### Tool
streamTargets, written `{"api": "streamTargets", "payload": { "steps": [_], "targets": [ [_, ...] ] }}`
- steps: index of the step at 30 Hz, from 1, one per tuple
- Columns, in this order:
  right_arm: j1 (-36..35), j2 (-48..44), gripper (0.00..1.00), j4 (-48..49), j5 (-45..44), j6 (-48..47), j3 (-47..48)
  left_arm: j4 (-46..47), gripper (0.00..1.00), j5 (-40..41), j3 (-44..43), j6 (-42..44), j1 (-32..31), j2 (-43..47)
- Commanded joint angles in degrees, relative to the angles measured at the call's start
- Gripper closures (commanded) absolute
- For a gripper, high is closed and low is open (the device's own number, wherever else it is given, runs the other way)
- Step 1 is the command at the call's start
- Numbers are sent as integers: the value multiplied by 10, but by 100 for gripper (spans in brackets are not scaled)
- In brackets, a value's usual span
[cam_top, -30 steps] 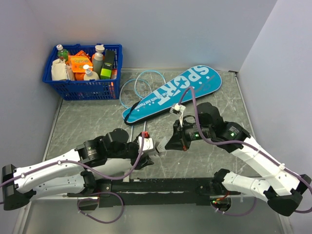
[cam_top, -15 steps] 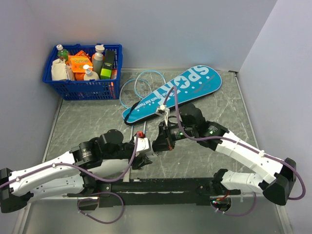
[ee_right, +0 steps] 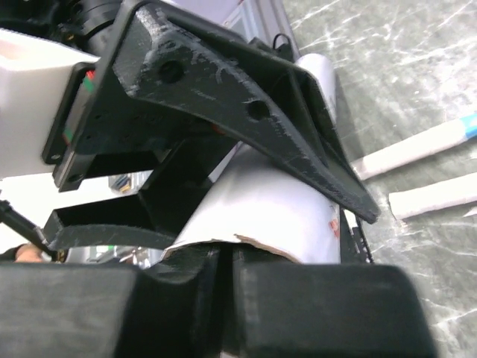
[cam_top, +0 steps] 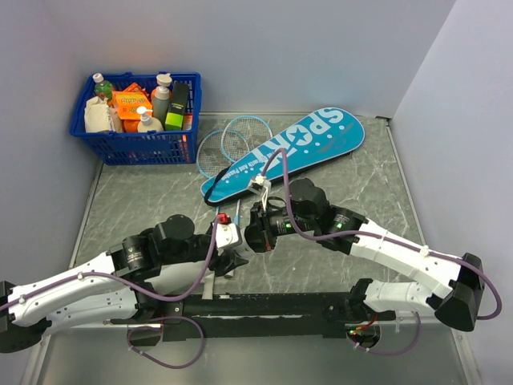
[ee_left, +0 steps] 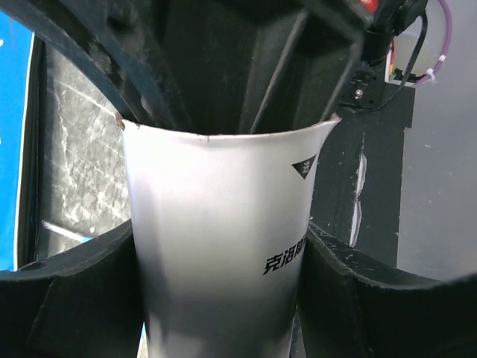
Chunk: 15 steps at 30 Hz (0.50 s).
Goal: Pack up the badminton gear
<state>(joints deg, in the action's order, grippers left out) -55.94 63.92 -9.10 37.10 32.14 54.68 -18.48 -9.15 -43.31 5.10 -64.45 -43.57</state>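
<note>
Left wrist view: the left gripper (ee_left: 223, 313) is clamped on a white shuttlecock tube (ee_left: 216, 224), one finger pressed to each side of its wall, so the jaws stand fairly wide. The tube's long axis runs straight out from that wrist, and its open mouth faces away, toward the right of the scene. Dark parts of the right arm crowd that mouth.

In the right wrist view the right gripper (ee_right: 223, 261) sits at the tube's rim with its fingers almost together (only a slit parts them). I cannot tell whether anything is pinched there.

From above, both grippers meet near the middle of the table (cam_top: 136, 200). Just beyond them lies the teal bag (cam_top: 284, 148), its long axis running from near left to far right, broad end far right. The two rackets (cam_top: 247, 132) lie with heads far, between the bag and the blue basket (cam_top: 136, 148), and shafts pointing nearward.
</note>
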Motion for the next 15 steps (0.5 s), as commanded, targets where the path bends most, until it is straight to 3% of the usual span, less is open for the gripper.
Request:
{"api": "streamTargets", "payload": {
  "steps": [1, 4, 11, 15],
  "targets": [
    [-15, -8, 65, -16, -24, -9, 6, 57, 99, 33, -4, -47, 0, 18],
    [-14, -35, 52, -57, -50, -22, 21, 56, 99, 33, -2, -48, 0, 19],
    [3, -118, 43, -163, -138, -38, 65, 50, 99, 31, -5, -48, 0, 11],
    [52, -185, 35, -232, -225, -40, 89, 48, 99, 31, -5, -47, 0, 10]
  ]
}}
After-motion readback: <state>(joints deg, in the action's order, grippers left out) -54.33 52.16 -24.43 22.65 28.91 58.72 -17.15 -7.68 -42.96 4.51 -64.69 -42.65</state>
